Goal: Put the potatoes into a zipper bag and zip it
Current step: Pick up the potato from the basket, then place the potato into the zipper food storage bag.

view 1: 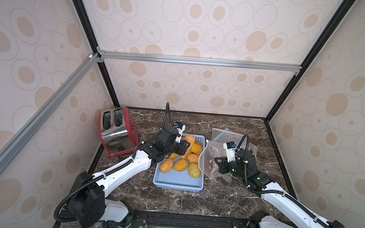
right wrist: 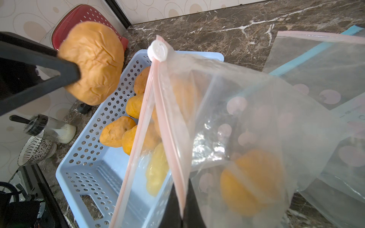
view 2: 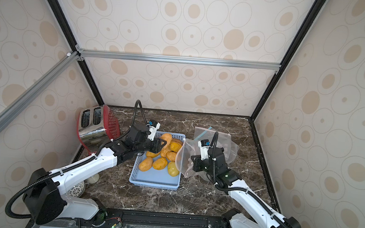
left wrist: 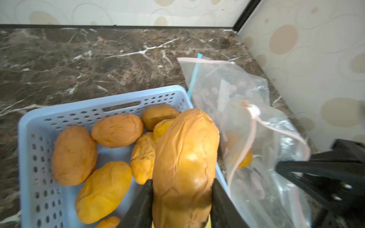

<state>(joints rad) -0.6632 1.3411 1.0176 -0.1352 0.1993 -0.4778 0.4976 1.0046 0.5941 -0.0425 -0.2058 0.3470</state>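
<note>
My left gripper (left wrist: 181,189) pinches a long, wrinkled orange-tan potato (left wrist: 185,154), one black finger pressed to each side, raised over the far end of the basket (left wrist: 27,126). The basket is pale blue perforated plastic and sits mid-bench. The other potatoes (view 1: 181,164) lie in it, oval, some creased, one smooth and yellow by its right wall.

My right gripper (right wrist: 182,209) is pressed together on the pink zip strip of the bag (right wrist: 246,118), clear film printed with pale spots, its mouth gaping over the basket's right wall. A white slider (right wrist: 158,51) caps the strip's end. A bagged potato (right wrist: 250,177) shows best from the right wrist.

A spare bag (view 1: 226,133) with a blue strip lies flat behind. A chrome-and-red toaster (view 1: 114,131) fills the back-left corner. The right wrist view also catches a glass shaker (right wrist: 51,128) and a patterned bowl (right wrist: 35,151) at the bench's left edge, mostly hidden under my left arm from above.
</note>
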